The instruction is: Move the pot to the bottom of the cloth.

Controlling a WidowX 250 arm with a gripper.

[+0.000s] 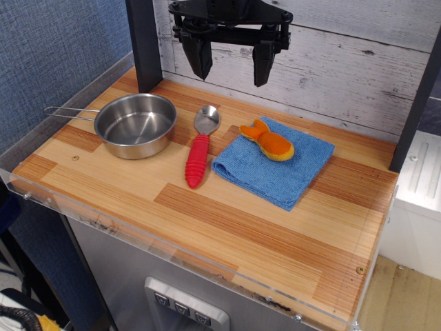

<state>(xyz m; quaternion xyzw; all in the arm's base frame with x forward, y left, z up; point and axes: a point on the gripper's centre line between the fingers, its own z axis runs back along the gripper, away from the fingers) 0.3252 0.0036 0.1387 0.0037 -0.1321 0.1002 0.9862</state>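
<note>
The pot [136, 125], a shallow shiny steel saucepan with a thin wire handle pointing left, sits on the left part of the wooden table. The cloth [274, 161], a bright-blue towel, lies flat to the right of centre. My gripper [231, 67] hangs high above the table's back edge, between pot and cloth, with its two black fingers apart and nothing in them.
A red-handled metal spoon [200, 147] lies between pot and cloth. An orange plush fish [269, 141] rests on the cloth's upper part. A dark post [145, 41] stands behind the pot. A clear acrylic rim [172, 248] edges the table front.
</note>
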